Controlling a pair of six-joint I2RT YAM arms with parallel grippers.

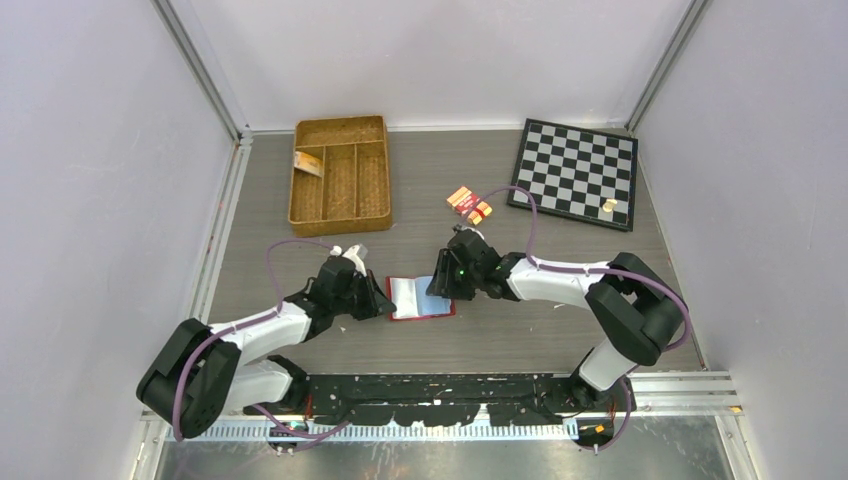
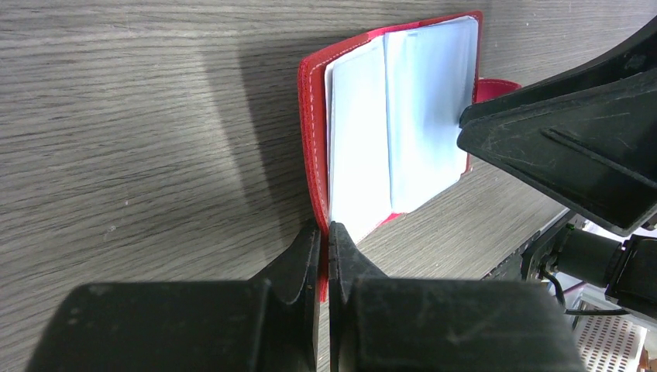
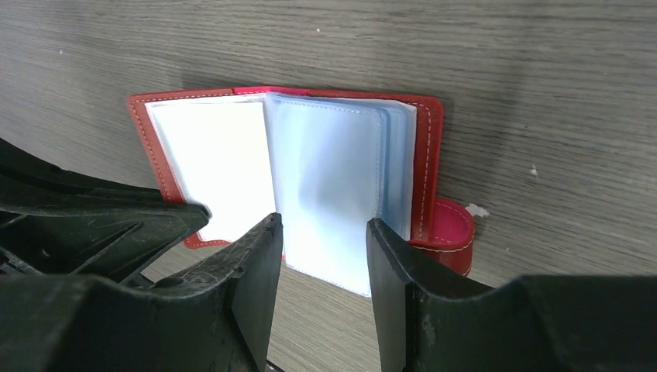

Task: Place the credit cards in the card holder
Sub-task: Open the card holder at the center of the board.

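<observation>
The card holder (image 1: 424, 298) lies open on the table, red cover down, clear bluish sleeves up. My left gripper (image 1: 384, 300) is shut on the cover's left edge; in the left wrist view the red edge (image 2: 313, 163) runs into the closed gripper (image 2: 326, 232). My right gripper (image 1: 441, 287) is open at the holder's right side. In the right wrist view its jaws (image 3: 321, 232) stand apart over the near edge of the sleeves (image 3: 325, 170), gripping nothing. One tan credit card (image 1: 308, 163) lies in the wicker tray. A small tan flat piece (image 1: 608, 205) lies on the chessboard.
The brown wicker divided tray (image 1: 340, 205) stands at the back left. An orange-and-red banded pack (image 1: 468, 203) lies behind the right gripper. A chessboard (image 1: 575, 170) lies at the back right. White walls close in both sides.
</observation>
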